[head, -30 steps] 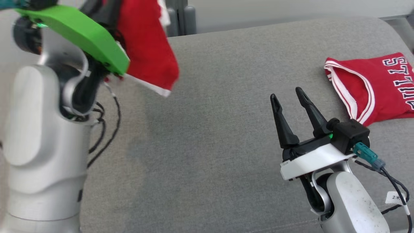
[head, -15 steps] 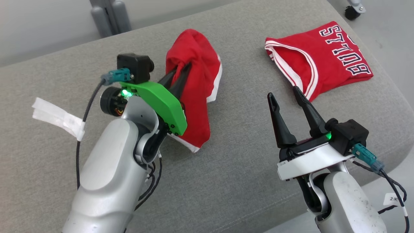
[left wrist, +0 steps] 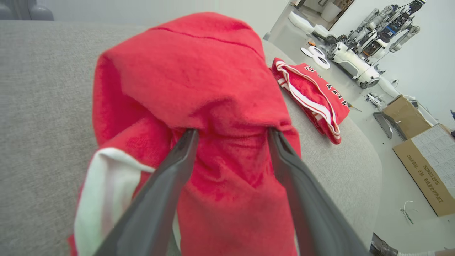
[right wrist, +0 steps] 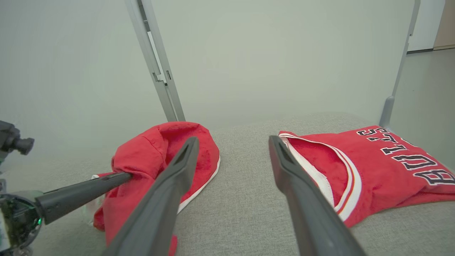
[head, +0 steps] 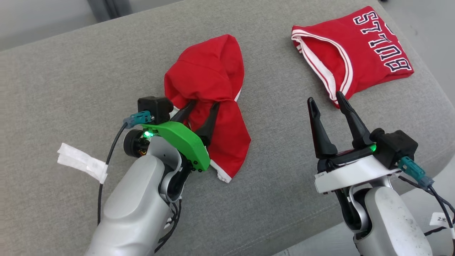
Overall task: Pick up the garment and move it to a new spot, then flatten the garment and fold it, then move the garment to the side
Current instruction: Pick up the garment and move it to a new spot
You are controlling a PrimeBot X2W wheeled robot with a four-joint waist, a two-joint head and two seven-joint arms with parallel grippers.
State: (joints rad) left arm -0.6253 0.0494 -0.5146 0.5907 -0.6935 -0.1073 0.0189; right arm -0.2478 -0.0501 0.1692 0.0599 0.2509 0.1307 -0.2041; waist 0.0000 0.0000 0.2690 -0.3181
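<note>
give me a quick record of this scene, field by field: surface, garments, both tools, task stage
surface: grey cushion
crumpled garment: red with white trim, bunched up near the middle of the cushion
folded jersey: red, BULLS lettering, lying flat to the robot's right, apart from the crumpled one
left tool: open, fingertips tucked into the crumpled garment's folds
right tool: open, empty, pointing between the two garments
task stage: garment lying on the cushion, not yet flattened or folded
</note>
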